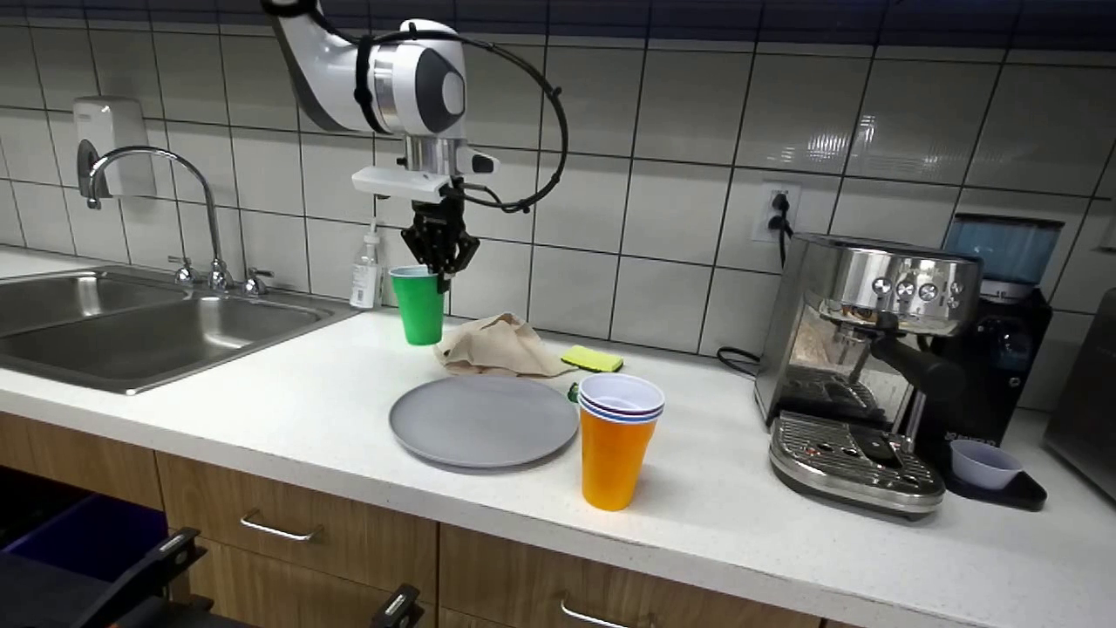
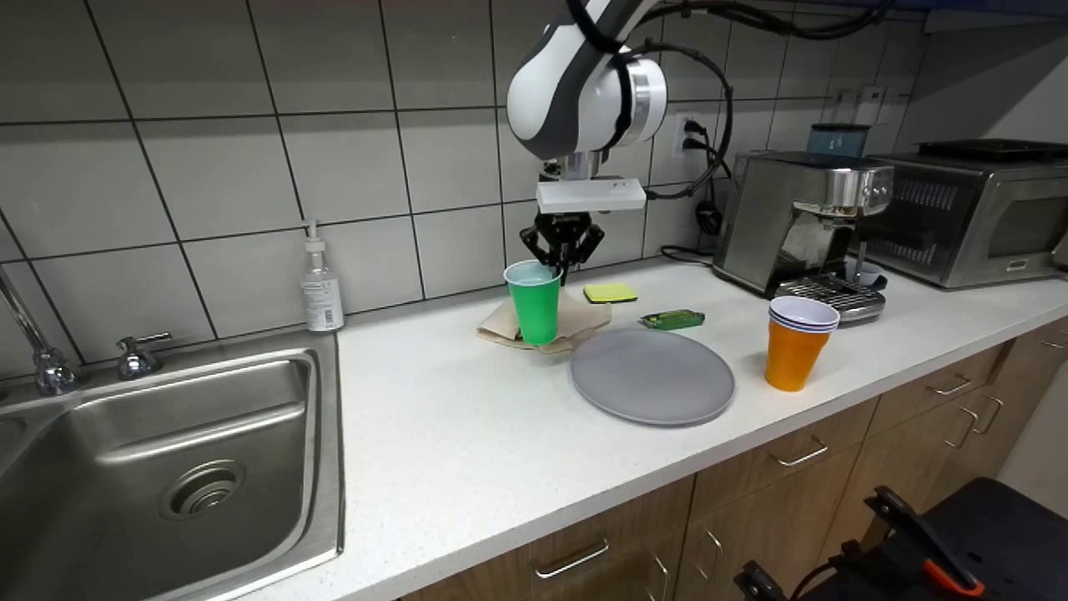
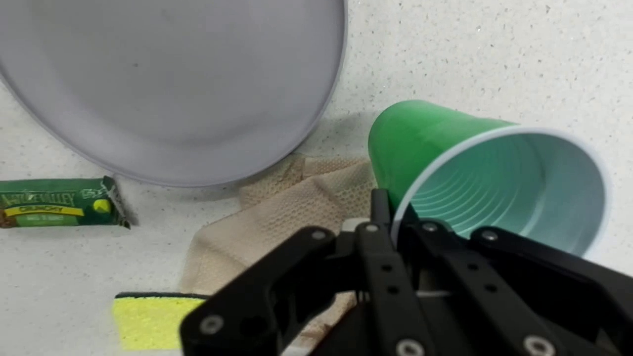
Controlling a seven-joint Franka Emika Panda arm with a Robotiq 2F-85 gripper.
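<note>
Far left: you have a stainless-steel double sink (image 1: 187,336) let into the speckled white countertop (image 1: 331,392), with a chrome gooseneck faucet (image 1: 214,244) along its back edge. Just past the sink's corner, a clear pump bottle with a white label (image 1: 365,277) stands upright near the pale-tiled wall (image 1: 567,279).

Next along is your opaque green plastic cup (image 1: 420,310), pale inside, mouth up and close to upright, held clear of the countertop. Your black two-finger gripper (image 3: 394,210) meets it from above, jaws clamped on the cup's rim; the wrist view shows you one finger inside the cup wall and one outside.

To the right, the round matte grey plate (image 1: 484,420) lies flat. Behind it you note a crumpled tan textured sheet (image 1: 501,344); you cannot tell whether it is cloth or paper. A green-wrapped snack bar (image 2: 672,320) lies just beside the plate's rim, and a flat yellow sponge with dark backing (image 1: 593,358) sits farther back.

Farther right, a nested stack of plastic cups (image 1: 613,458), the outer one orange, stands apart from the plate. Beyond it you have a stainless-steel espresso machine (image 1: 837,349).
</note>
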